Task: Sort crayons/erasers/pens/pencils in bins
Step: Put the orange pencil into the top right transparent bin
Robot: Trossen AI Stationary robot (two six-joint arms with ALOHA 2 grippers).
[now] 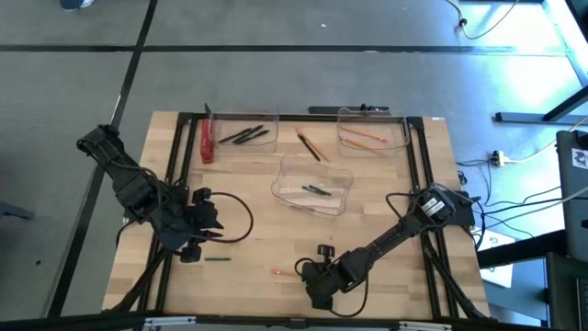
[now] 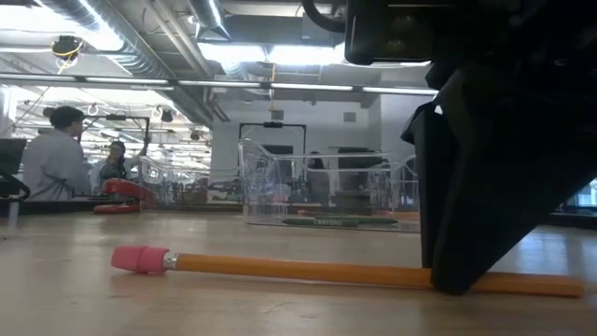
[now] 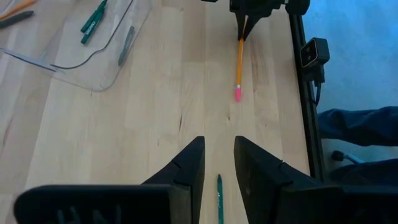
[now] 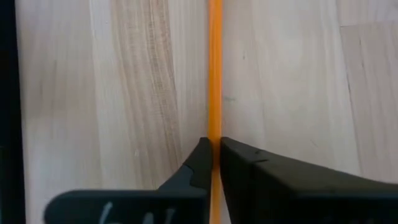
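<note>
An orange pencil with a pink eraser end lies flat on the table near the front edge; it also shows in the high view. My right gripper is shut on it. My left gripper is open at the front left. Its fingers stand over and on either side of a loose green crayon on the table, also seen in the high view, and do not touch it. Three clear bins stand farther back: one with black pens, one with pencils, one with green crayons. My right gripper pinches the pencil's shaft between its two fingertips, toward the end away from the eraser. The fingers come from above, pointing down and slanting, and lie across the pencil. The pencil lies level with its whole length on the table.
A red object lies by the pen bin's left side. A loose pencil and a dark pen lie between the two far bins. A black frame rail runs along the table's sides. People sit in the room behind.
</note>
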